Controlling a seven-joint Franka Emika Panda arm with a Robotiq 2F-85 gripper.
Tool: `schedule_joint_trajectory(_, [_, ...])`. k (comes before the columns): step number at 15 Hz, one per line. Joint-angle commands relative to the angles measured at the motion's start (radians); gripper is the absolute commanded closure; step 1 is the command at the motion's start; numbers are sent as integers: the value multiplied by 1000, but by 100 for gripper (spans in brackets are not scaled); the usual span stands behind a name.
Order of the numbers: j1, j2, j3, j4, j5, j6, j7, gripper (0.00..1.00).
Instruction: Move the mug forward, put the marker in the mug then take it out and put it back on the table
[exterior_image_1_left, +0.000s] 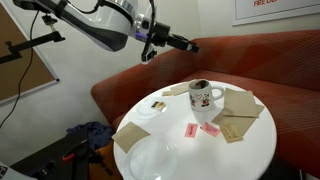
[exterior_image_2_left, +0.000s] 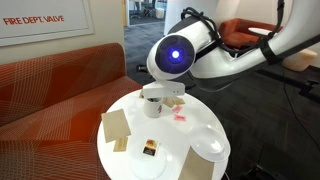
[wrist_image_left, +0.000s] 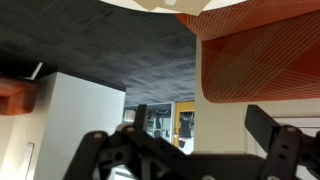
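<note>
my claw (exterior_image_1_left: 187, 43) hangs high over the table, near the mug's side. in the wrist view the claw (wrist_image_left: 172, 128) has its fingers (wrist_image_left: 268, 128) spread apart and grips nothing. the mug (exterior_image_1_left: 205, 95) stands upright on the table, near the couch side, with open air between it and me. a brown napkin (exterior_image_1_left: 241, 102) lies just beside the mug, and another (exterior_image_1_left: 128, 137) lies across the table. two pink packets (exterior_image_1_left: 209, 130) sit near the mug, toward the table's middle. a small plate (exterior_image_1_left: 152, 110) carries something dark, too small to tell, and a clear plate (exterior_image_1_left: 150, 160) lies near the front edge. in an exterior view my arm's joint with the blue light (exterior_image_2_left: 178, 52) looms just above the mug (exterior_image_2_left: 152, 103). i cannot make out the marker.
</note>
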Motion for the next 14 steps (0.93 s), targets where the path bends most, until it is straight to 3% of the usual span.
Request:
schedule_joint_trajectory(1, [-37, -71, -1, -53, 124, 89, -183, 0])
schedule_joint_trajectory(4, [-53, -92, -9, -72, 275, 141, -379, 0])
schedule_joint_trajectory(14, [-43, -172, -29, -126, 752, 118, -945, 0])
